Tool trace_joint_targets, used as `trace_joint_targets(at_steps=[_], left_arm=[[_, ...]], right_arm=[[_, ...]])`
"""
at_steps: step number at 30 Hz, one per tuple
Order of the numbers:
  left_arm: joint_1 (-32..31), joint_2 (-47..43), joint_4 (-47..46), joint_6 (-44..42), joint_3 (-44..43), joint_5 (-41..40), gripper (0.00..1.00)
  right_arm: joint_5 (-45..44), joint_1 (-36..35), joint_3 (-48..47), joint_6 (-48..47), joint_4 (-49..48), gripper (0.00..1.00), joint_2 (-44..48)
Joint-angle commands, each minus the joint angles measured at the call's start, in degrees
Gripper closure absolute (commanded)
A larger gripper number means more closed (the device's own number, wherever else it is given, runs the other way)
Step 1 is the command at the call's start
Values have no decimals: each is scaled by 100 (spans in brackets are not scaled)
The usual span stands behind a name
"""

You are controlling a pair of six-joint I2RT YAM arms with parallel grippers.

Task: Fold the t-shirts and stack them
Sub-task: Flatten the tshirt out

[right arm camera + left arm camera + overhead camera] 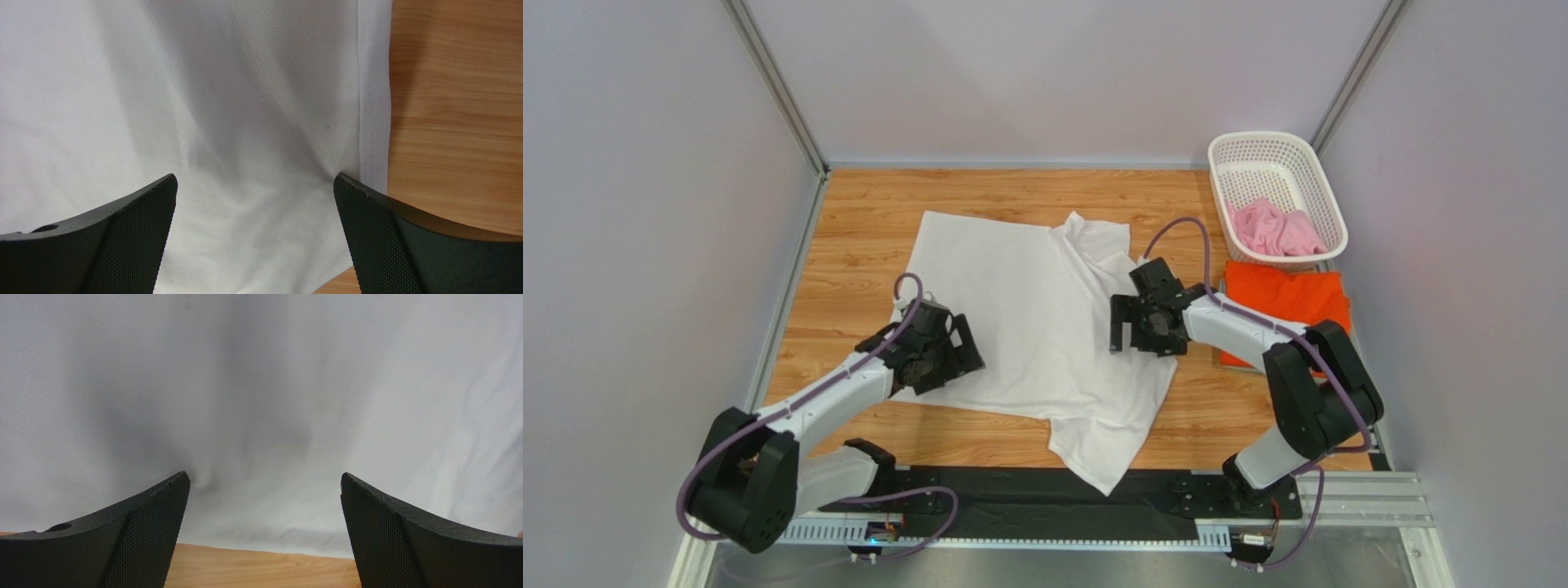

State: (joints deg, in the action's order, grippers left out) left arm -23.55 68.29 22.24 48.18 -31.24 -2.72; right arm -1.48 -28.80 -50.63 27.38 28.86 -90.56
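The white t-shirt [1038, 319] lies spread on the wooden table, with a sleeve at the far right and a flap pointing to the near edge. My left gripper [955, 355] is open, down on the shirt's near edge, toward its left end; white cloth [264, 404] fills its view between the fingers. My right gripper [1133, 325] is open over the shirt's right edge; its view shows white cloth [233, 110] and the hem beside bare wood. The orange t-shirt [1290, 300] lies folded at the right. The pink t-shirt [1274, 229] is crumpled in the basket.
The white lattice basket [1234, 153] stands at the far right corner. Grey walls enclose the wooden table [854, 233] on three sides. A black rail [1051, 496] with the arm bases runs along the near edge.
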Motion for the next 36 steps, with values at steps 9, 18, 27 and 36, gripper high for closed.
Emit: trace_joint_targets(at_steps=[9,18,27,36], left_arm=[[-1415,-1457,1659,1246,611,63,0],[-1398,-1750,2346,887,-626,-1554,0],[-106,-381,1488,-18,-1173,-1249,0],[500,1553,774,-380,-1744,-590,0]], right_arm=[[59,753,230,-654,541,0,891],[402,753,-921,-796,823,0,1059],[156,744,-1519,-768,823,0,-461],[-37,1025,-2380,-865,832,0,-1867]])
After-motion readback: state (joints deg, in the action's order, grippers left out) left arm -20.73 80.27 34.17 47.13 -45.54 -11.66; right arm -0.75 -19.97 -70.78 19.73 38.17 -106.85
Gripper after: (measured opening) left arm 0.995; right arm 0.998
